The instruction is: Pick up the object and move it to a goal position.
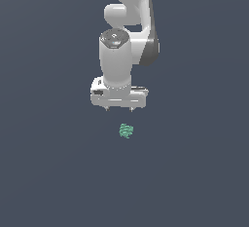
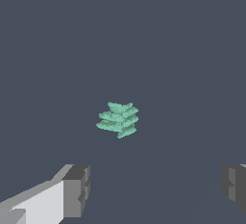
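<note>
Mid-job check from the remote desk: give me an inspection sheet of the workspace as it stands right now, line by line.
Surface: plain dark grey-blue ground, uniform, no markings seen.
Job's things: the teal-green object lies on the ground, apart from the gripper, not grasped; in the wrist view it sits ahead of and between the two fingers.
Goal position: no marker seen.
Clutter: nothing seen.
Gripper: the white gripper points down above the object, open, with a wide gap and nothing held.
Arm: the white arm enters from the top of the exterior view.
Cables: nothing seen.
Surroundings: nothing seen beyond the same flat backdrop.
</note>
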You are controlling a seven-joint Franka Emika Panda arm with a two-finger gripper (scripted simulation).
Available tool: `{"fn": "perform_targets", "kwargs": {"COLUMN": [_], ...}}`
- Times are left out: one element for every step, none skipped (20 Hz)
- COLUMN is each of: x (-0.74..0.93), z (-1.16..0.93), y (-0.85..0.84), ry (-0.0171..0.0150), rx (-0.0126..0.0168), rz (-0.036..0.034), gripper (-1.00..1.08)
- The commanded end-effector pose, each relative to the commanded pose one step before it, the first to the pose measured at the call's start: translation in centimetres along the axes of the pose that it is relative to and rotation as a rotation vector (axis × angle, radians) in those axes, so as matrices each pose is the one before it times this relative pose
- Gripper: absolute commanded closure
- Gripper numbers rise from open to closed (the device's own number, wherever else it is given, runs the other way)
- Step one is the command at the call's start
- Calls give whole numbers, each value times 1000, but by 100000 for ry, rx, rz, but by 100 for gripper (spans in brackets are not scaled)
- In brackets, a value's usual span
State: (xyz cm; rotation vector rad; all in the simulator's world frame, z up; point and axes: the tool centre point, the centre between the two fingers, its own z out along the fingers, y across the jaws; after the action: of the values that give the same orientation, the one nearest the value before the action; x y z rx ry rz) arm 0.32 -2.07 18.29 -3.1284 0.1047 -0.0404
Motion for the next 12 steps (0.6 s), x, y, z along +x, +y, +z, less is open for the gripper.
{"fn": "perform_targets", "kwargs": {"x": [0,-13,-38,-63,-89,-115,-125,-99,-70,-42,-12,13], "z": [0,3,15,26,38,53,65,61,53,40,28,-5], "y": [1,-73,-214,-351,-486,-618,-666,-530,-386,-240,-95,61], "ry": [0,-46,-143,-236,-329,-423,-461,-372,-275,-170,-73,47], "rx": [0,59,186,304,418,528,565,446,322,195,80,-56], "rz": [0,-63,-189,-308,-424,-535,-567,-438,-304,-169,-50,65], "gripper": [-92,-92,-92,-92,-92,-92,-92,-92,-92,-92,-92,-92]}}
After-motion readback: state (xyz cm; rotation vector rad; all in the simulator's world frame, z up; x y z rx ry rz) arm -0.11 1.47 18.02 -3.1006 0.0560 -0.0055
